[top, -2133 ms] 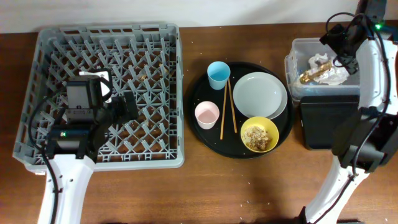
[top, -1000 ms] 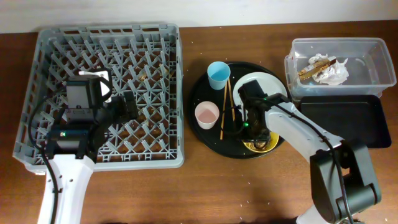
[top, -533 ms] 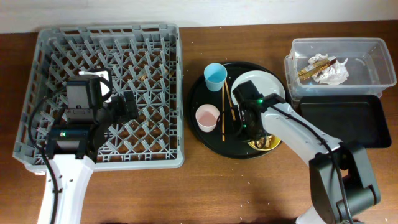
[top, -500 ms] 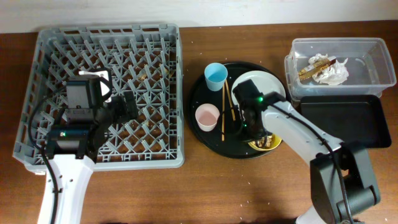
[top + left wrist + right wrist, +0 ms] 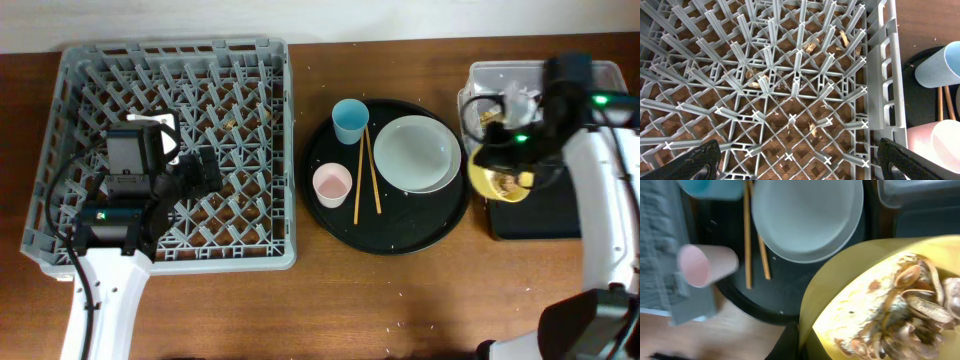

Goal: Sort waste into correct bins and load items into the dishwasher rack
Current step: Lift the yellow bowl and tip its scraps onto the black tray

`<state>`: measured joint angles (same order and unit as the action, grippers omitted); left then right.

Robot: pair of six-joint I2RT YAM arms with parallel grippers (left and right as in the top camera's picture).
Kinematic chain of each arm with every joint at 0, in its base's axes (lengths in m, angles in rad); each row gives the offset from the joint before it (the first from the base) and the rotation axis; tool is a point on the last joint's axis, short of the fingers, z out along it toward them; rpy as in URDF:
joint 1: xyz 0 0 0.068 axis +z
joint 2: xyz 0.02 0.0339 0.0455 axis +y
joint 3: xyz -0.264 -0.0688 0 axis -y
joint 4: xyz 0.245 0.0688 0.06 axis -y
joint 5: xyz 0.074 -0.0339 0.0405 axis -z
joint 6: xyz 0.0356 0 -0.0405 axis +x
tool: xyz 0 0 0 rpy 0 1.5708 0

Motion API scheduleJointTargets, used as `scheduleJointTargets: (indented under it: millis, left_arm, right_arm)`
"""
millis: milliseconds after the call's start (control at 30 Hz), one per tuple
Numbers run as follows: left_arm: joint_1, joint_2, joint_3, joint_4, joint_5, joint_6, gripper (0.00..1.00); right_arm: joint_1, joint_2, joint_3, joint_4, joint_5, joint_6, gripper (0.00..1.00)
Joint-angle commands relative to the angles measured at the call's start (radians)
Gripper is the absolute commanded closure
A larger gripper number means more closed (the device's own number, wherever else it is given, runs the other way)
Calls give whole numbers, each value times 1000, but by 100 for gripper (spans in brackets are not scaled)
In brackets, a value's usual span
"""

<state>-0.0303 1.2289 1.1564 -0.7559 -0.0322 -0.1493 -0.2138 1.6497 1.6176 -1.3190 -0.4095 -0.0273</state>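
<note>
Overhead: the yellow bowl (image 5: 497,182) has left the round black tray (image 5: 335,220). Half a sec ago it sat lower right on that tray w/ the right gripper (image 5: 512,158) on it. Now it hangs mid-right of frame, over the left rim of the black rectangular tray (image 5: 535,218), just below the clear tub (image 5: 467,105). The pincer looks clamped on the bowl's rim. My read: scraps get tipped next, then the bowl is free for the rack (image 5: 70,150). White plate (image 5: 417,153), blue cup (image 5: 350,120), pink cup (image 5: 332,185) and chopsticks (image 5: 367,170) haven't budged. The left gripper (image 5: 205,172) sits over the rack as before.

Left wrist: its fingers (image 5: 700,159) show at both bottom corners, spread wide, nothing btw them. Peg lattice w/ a few crumbs fills the frame. The rack's right wall is near the cups at the right edge, so not much room on that side.

Right wrist: the bowl fills lower right, food scraps (image 5: 910,315) inside. Plate is top centre. Tub corner is upper right, close by, so tipping needs care w/ that wall; the tray side looks roomier.
</note>
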Motion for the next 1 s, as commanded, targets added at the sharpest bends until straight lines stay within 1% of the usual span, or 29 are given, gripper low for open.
scheduleJointTargets:
  millis: [0,67,133,167,200,300,400,500,667,767,833,967]
  left_arm:
    - [7,1,14,2,11,16,1]
    - [7,1,14,2,11,16,1]
    - [7,1,14,2,11,16,1]
    - [7,1,14,2,11,16,1]
    - [7,1,14,2,11,16,1]
    - [7,1,14,2,11,16,1]
    - [7,1,14,2,11,16,1]
    - [7,1,14,1,11,16,1]
    - [7,1,14,-2,11,16,1]
    - [7,1,14,-2,11,16,1]
    - [7,1,14,-2,11,16,1]
    - [7,1,14,-2,11,16,1]
  right_arm:
    - [-175,50,-14,31,-228,-108,96]
    - [-273,108,-25,77,-373,-130,96]
    - [-328,164,-25,102,-469,-143,96]
    - [-348,190,-25,104,-515,-167,96]
    - [-387,250,-25,104,-599,-209,96]
    - [-424,337,-25,104,-716,-230,96]
    - [-471,436,-27,82,-893,-229,96]
    - [-507,458,-27,29,-949,-219,96]
    - [-603,458,-27,-40,-952,-191,96]
    - [-645,458,-27,-40,-948,-159,96]
    - [-665,458,-27,-35,-953,-113,96]
    - [-672,458,-26,-35,-1025,-113,96]
